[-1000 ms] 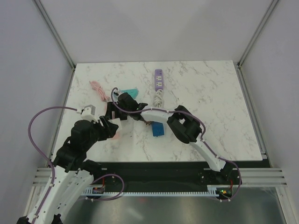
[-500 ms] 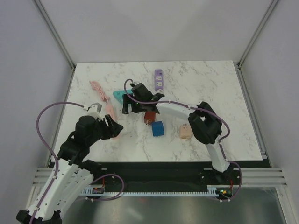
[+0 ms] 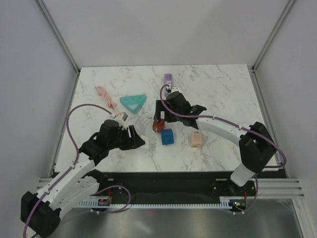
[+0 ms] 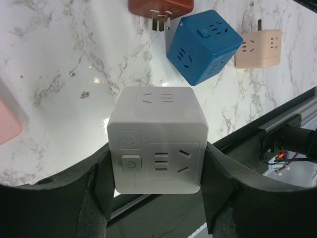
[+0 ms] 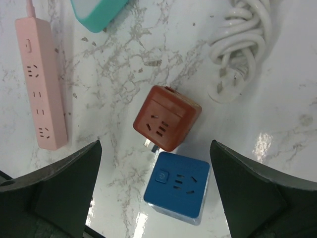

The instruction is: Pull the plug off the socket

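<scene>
The purple socket strip lies at the back; only its far end shows, the rest is under my right arm. Its coiled white cord shows in the right wrist view. The tan plug lies on the table apart from the strip and also shows in the left wrist view. My right gripper is open and empty, hovering over a red-brown cube and a blue cube. My left gripper is shut on a white socket cube near the table's front edge.
A pink power strip and a teal triangle lie at the back left. The red-brown cube and the blue cube sit mid-table. The table's front edge is just in front of the left gripper.
My right arm has swung right and back, uncovering the teal triangle and covering most of the purple strip. My left arm has reached right along the front with the white cube.
</scene>
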### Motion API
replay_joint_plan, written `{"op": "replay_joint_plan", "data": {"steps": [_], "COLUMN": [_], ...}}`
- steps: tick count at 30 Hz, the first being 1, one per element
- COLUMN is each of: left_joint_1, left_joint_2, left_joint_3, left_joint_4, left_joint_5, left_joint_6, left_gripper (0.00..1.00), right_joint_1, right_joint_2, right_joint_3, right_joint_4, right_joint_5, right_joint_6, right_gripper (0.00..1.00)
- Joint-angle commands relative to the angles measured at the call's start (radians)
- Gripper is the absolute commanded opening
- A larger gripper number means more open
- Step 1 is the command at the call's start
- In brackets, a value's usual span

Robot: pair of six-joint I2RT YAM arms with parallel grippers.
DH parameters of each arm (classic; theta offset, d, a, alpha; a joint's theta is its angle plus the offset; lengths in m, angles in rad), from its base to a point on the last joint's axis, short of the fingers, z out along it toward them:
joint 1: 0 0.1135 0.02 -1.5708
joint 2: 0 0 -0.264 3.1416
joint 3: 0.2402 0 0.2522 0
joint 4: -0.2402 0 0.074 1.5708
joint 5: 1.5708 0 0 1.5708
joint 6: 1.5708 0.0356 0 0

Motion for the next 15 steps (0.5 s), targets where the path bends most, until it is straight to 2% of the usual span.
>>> {"op": "replay_joint_plan", "data": {"steps": [1, 5, 15], "left_joint_1": [-0.064, -0.116, -0.133], "left_joint_2": [0.075, 0.164, 0.336], "left_joint_3": [0.046, 0.069, 0.098], "left_joint_4": [0.136, 0.161, 0.268], "left_joint_5": [-0.050, -0.159, -0.190], "left_joint_6": [-0.035, -0.035, -0.008], "left_gripper": [0.02, 0.05, 0.26], "right_joint_1": [-0.006, -0.010, -0.014], "right_joint_2": [-0.093, -0.141, -0.187], "right_joint_3": [-0.055, -0.105, -0.165], "right_joint_4": [0.023, 0.033, 0.045], "right_joint_5": [0.040, 0.045, 0.045], "right_joint_6": [-0.005, -0.002, 0.006], "right_gripper": [0.98, 0.98, 0.98]}}
